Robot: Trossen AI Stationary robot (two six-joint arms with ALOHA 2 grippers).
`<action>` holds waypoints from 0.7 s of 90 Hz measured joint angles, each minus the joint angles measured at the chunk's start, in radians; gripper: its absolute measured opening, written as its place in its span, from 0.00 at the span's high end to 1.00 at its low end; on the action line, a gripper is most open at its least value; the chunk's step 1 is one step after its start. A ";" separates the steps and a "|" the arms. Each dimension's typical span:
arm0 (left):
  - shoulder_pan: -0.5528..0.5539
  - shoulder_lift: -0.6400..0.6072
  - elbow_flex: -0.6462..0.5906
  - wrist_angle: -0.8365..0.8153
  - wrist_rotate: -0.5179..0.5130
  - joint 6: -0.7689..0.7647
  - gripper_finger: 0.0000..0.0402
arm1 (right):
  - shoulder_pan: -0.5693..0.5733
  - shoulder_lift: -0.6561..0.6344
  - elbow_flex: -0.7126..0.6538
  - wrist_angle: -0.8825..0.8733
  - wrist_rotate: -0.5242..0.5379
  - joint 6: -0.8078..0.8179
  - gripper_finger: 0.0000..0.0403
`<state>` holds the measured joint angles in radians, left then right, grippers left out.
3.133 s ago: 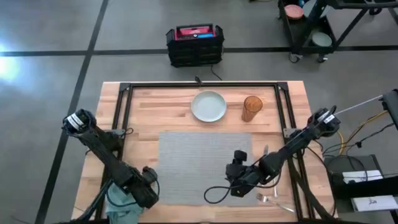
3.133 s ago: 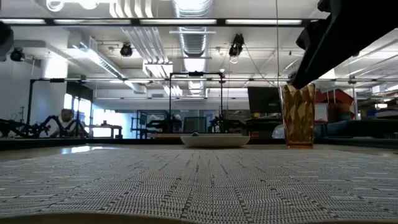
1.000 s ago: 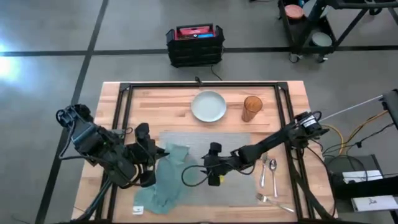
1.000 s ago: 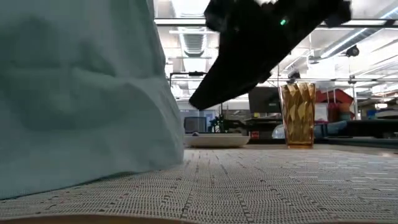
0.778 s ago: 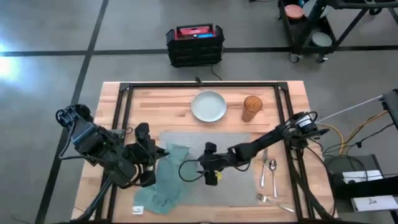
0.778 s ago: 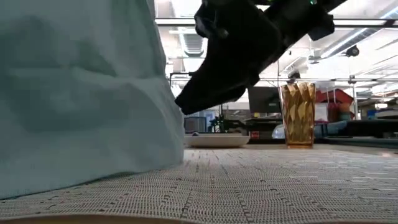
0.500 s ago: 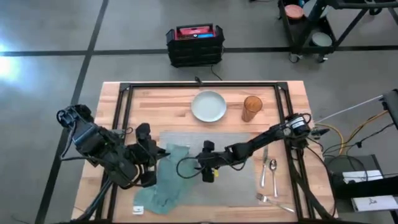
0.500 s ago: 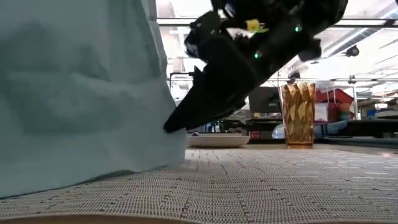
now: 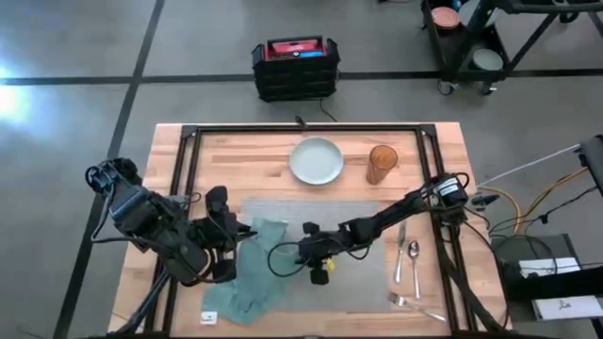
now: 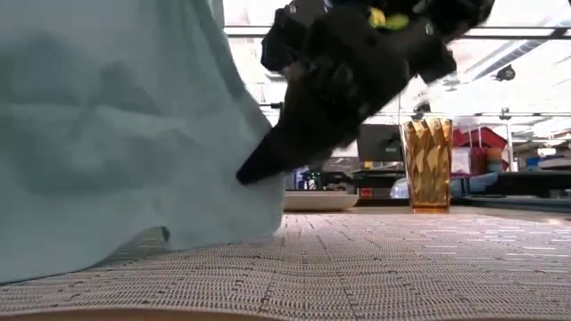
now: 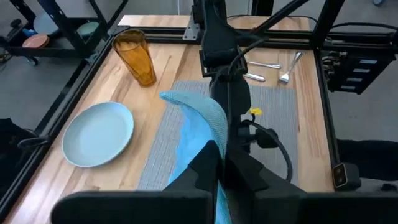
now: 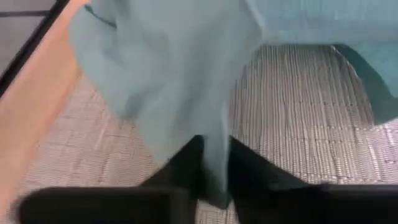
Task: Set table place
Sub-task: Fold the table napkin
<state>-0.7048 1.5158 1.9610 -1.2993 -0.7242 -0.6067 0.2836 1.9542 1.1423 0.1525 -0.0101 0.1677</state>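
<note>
**Operator:** My right gripper [image 9: 300,250] is out over the middle of the grey placemat [image 9: 353,221], at the edge of the teal napkin [image 9: 252,273]. In the right wrist view a fold of that cloth runs down between my two dark fingers [image 12: 181,167], so I read it as pinching the napkin.

**Observer:** And the left one?

**Operator:** The left gripper [image 9: 226,247] sits at the placemat's left edge, on the other side of the same cloth. In its wrist view the napkin [image 11: 199,124] passes between its fingers [image 11: 205,174] too, pressed together on the cloth.

**Observer:** Where does the placemat lie on the table?

**Operator:** Flat on the light-wood table [image 9: 217,155], near the middle, toward the front edge. The napkin drapes across its left part and hangs off toward the front-left corner. From the low view it bulks up as a tall teal mass [image 10: 107,134] on the woven mat [image 10: 384,267].

**Observer:** What else is set out?

**Operator:** A pale plate [image 9: 316,160] and an amber tumbler [image 9: 382,164] stand beside each other behind the mat, apart from it. Cutlery [image 9: 407,259] lies just off its right edge, on bare wood.
</note>
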 joint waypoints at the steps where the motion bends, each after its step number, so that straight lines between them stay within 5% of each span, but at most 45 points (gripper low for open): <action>1: 0.000 0.000 0.000 0.000 0.000 0.000 1.00 | 0.002 -0.006 0.005 -0.021 0.003 0.000 0.97; 21: 0.000 -0.011 0.006 -0.004 -0.020 -0.002 1.00 | 0.035 -0.138 0.148 -0.464 0.047 -0.011 0.99; 40: 0.002 -0.033 0.028 -0.007 -0.101 -0.004 1.00 | 0.092 -0.268 0.291 -0.854 0.205 -0.004 1.00; 63: 0.014 -0.076 0.058 -0.003 -0.235 0.017 1.00 | 0.125 -0.475 0.364 -1.063 0.283 0.075 1.00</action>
<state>-0.6903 1.4400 2.0191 -1.3022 -0.9589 -0.5893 0.4088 1.4787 1.5065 -0.9102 0.2729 0.2422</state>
